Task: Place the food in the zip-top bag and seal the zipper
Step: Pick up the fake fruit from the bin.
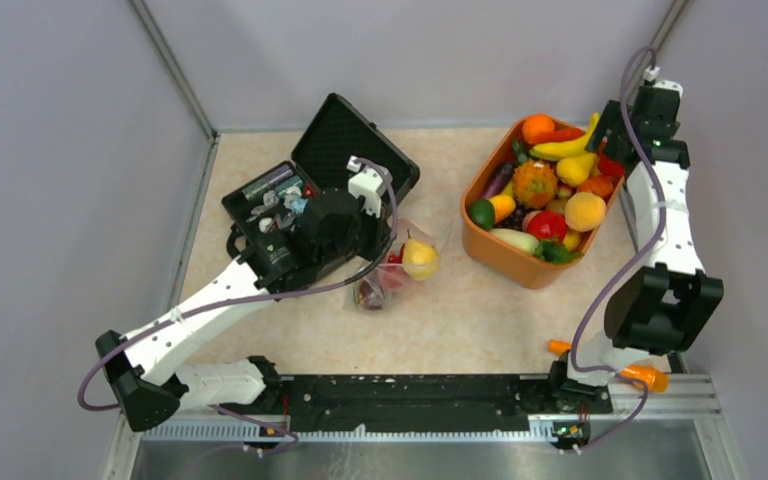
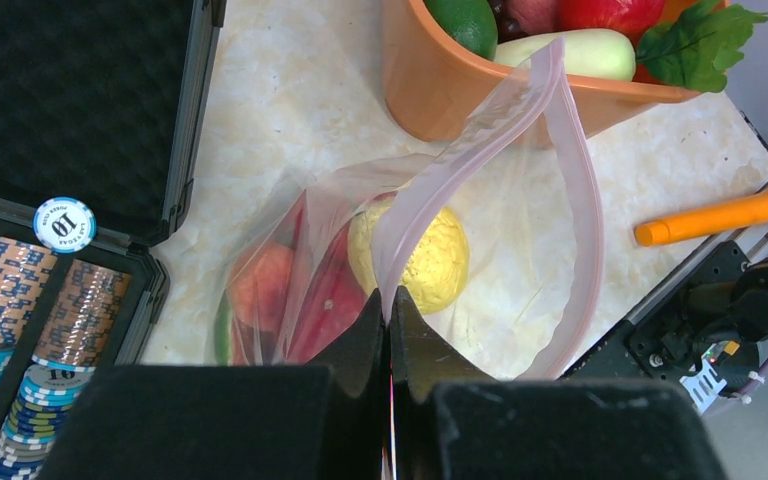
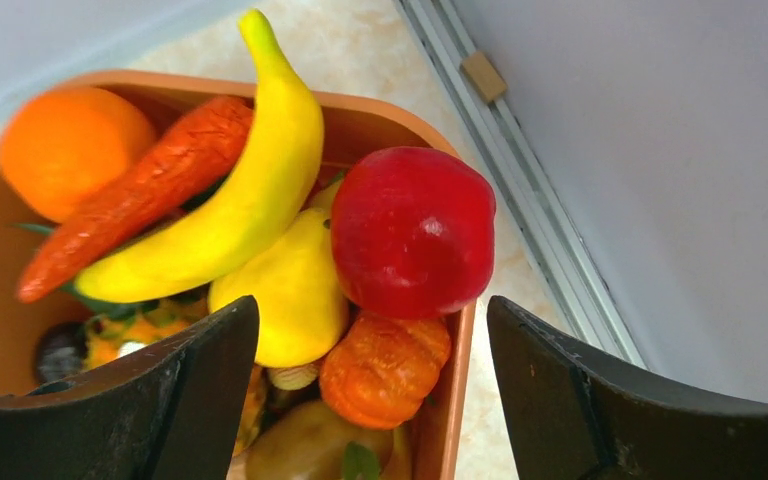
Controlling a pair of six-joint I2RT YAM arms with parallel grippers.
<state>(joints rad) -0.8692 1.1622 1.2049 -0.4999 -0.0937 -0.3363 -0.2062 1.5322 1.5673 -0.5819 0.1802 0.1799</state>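
Observation:
The zip-top bag (image 1: 400, 268) is held up between the black case and the orange bin, mouth open. Inside it lie a yellow pear (image 2: 425, 255), a red apple (image 2: 325, 300) and a peach (image 2: 260, 285). My left gripper (image 2: 392, 300) is shut on the bag's mouth edge, pinching the pink zipper (image 2: 580, 200), which loops open to the right. My right gripper (image 3: 372, 310) stands open above the bin's far right corner, over a red apple (image 3: 415, 230), a yellow pear (image 3: 285, 300) and a small orange pumpkin (image 3: 385, 365). A banana (image 3: 250, 190) and an orange (image 3: 70, 145) lie further in.
The orange bin (image 1: 505, 262) full of toy food stands right of the bag. A black case (image 1: 355, 140) with poker chips (image 2: 15, 330) lies open at the left. An orange stick (image 2: 730, 212) rests near the front rail. The wall rail (image 3: 520, 180) runs close by the bin.

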